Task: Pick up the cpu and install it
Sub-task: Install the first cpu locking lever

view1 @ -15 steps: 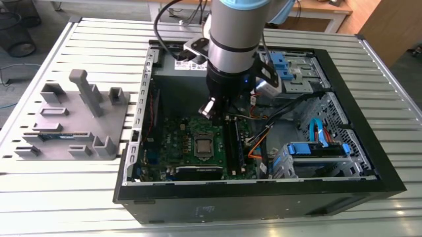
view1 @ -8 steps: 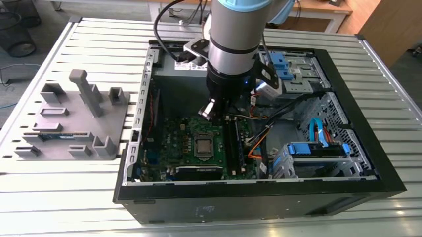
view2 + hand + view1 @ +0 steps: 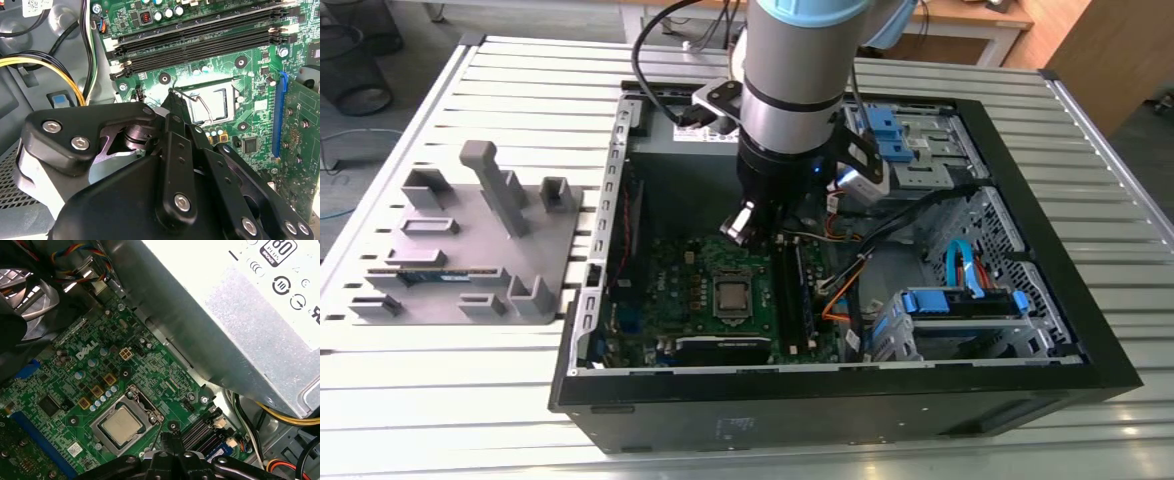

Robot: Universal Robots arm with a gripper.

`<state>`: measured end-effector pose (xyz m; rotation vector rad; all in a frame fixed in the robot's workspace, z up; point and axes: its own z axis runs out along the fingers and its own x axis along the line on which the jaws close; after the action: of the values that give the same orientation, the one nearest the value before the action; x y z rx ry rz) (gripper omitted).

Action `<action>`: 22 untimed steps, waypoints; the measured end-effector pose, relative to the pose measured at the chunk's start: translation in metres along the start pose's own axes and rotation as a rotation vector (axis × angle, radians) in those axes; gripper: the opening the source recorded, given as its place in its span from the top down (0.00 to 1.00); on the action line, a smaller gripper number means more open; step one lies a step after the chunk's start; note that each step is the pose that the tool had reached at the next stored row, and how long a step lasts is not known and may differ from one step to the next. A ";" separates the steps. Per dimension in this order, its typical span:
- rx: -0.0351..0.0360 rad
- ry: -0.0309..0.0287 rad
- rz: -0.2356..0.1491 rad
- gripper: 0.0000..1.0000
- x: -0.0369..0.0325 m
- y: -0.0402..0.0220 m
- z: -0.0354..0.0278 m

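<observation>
**CPU seated in the motherboard socket, gripper just above it**

The cpu, a small flat square chip with a silvery-grey metal top, lies inside the rectangular silver metal socket frame near the middle of the green motherboard. In the second wrist view I see it under the frame's thin wire lever, which lies across it.

The motherboard sits in the floor of the open black computer case, which lies on its side on the ribbed metal tabletop. Also in the case are a grey metal power supply box, blue drive brackets, long black memory slots and bundled yellow and black cables. Outside it, toward the exterior view's left edge of the tabletop, lies a grey moulded parts holder.

My arm comes straight down into the case, its grey cylindrical wrist vertical. The black gripper hangs just above the board beside the socket, its fingertips drawn together to a point and holding nothing.
</observation>
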<state>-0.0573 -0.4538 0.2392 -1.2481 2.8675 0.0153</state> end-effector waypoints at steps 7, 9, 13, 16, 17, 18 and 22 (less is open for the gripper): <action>0.0000 0.0000 0.001 0.89 0.0001 0.0000 0.0001; 0.0000 0.0000 0.002 0.89 0.0000 0.0000 0.0004; 0.0001 0.0000 0.011 0.89 0.0001 -0.0001 0.0012; 0.0004 -0.0001 0.023 0.89 0.0001 -0.0001 0.0023; 0.0006 0.0000 0.028 0.89 0.0002 -0.0001 0.0027; 0.0007 0.0000 0.034 0.89 0.0003 0.0000 0.0031; 0.0016 0.0003 0.063 0.89 0.0005 0.0001 0.0044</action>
<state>-0.0576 -0.4541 0.2348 -1.1567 2.9056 0.0135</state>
